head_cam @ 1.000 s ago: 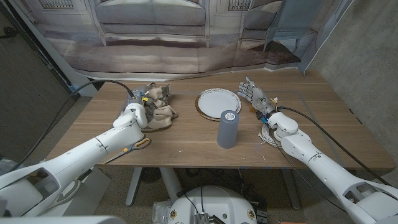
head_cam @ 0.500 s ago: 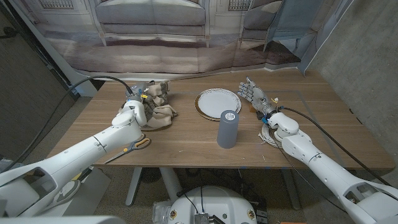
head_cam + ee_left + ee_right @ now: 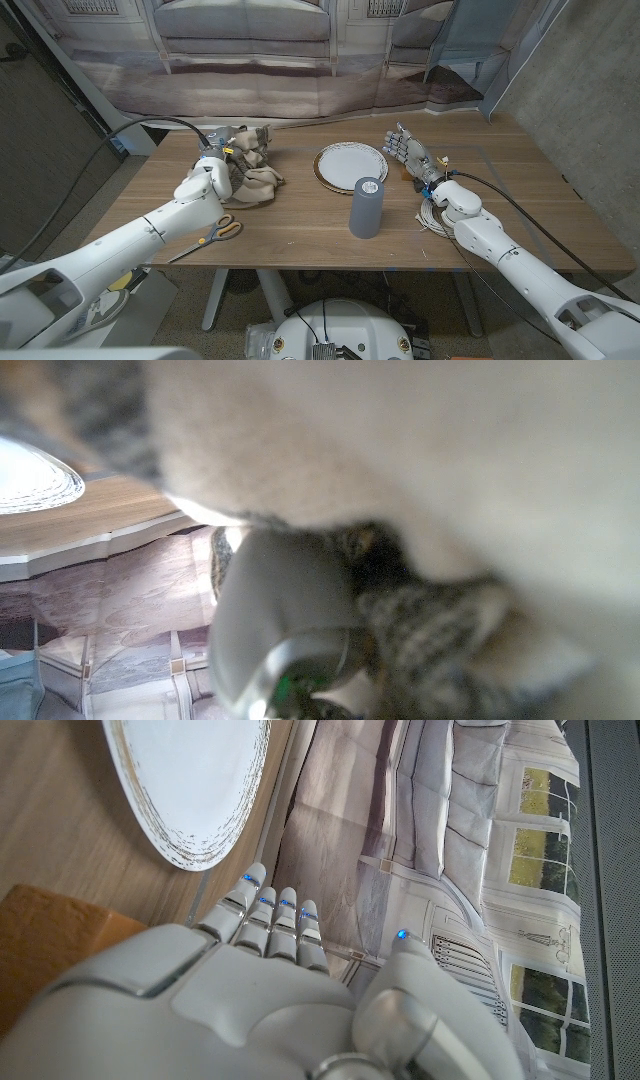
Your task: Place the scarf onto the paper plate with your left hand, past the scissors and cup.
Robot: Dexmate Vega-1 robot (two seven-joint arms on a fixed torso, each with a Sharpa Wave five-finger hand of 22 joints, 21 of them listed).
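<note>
Head view: the left hand [image 3: 222, 160] grips the beige, grey-patterned scarf [image 3: 257, 178] at the table's far left, fingers closed into the bunched cloth, which lies crumpled on the wooden table [image 3: 300, 225] beside the hand. Orange-handled scissors [image 3: 212, 234] lie near the front-left edge, just alongside the left forearm. A grey cup [image 3: 366, 206] stands upright near the table's middle, and the white paper plate [image 3: 351, 163] with a gold-toned rim sits just behind it — well apart from the scarf.

On the far right, the right hand [image 3: 408, 153] holds nothing, fingers straight and pointing away from the robot, close beside the plate's edge.

From the left wrist, scarf fabric [image 3: 400, 450] presses blurred against the lens; a sliver of plate [image 3: 30, 475] shows. The right wrist camera sees the hand's palm side with the plate [image 3: 190, 780] beyond its fingertips [image 3: 275, 915].
</note>
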